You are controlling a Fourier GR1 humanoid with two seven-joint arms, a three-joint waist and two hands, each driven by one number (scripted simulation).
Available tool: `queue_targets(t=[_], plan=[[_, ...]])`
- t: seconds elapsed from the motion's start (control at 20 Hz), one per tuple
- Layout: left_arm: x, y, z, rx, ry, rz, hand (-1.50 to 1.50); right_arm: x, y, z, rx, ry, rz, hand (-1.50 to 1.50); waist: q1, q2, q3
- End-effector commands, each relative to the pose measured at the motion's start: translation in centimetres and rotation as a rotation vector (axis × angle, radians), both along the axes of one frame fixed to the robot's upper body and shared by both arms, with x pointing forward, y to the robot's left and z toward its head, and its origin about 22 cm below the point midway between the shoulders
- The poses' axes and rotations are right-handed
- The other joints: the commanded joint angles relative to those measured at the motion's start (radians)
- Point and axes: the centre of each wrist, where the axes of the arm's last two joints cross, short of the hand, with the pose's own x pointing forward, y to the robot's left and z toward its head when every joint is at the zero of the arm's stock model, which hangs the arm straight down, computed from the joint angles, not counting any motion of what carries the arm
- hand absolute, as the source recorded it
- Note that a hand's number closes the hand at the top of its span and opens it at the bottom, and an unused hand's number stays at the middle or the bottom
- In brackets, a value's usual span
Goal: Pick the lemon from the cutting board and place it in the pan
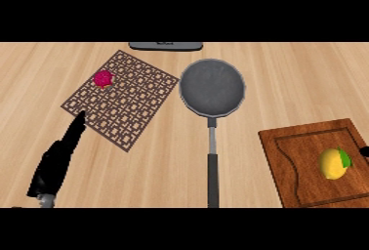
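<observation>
We see our left hand (61,156) flat & open w/ straight fingers, holding nothing. The lemon (333,163) sits on the cutting board (296,151), far off to that hand's right. The pan (212,88) is between them. Our right hand (364,152) barely peeks in by the lemon; can't tell its fingers.

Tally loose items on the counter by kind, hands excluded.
Pan: 1
Cutting board: 1
Lemon, on the board: 1
Patterned mat: 1
Red object, on the mat, kind unclear: 1
Dark object at the far edge, partly cut off: 1
Total: 6
</observation>
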Motion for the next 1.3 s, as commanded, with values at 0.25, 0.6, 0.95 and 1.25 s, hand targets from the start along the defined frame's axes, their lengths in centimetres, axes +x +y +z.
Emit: queue_targets(t=[0.25,0.6,0.95,1.25], plan=[[-0.8,0.7,-0.5,-0.001,0.015,-0.005,0.0,2.4,1.6,-1.4,0.085,0.314,0.011,-1.5,0.0,-0.002,0.0],[-0.6,0.9,0.5,0.016,-0.002,0.0,0.0,5.5,2.3,-1.8,0.118,0.333,0.041,-1.5,0.001,-0.002,0.001],[-0.1,-0.3,0.4,0.001,-0.006,0.009,0.0,5.3,1.9,-4.3,0.129,0.464,0.039,-1.5,-0.016,-0.005,0.0],[0.2,-0.4,-0.8,-0.001,0.005,0.021,0.0,6.0,2.9,-5.4,0.143,0.488,0.033,-1.5,-0.02,-0.004,0.0]])
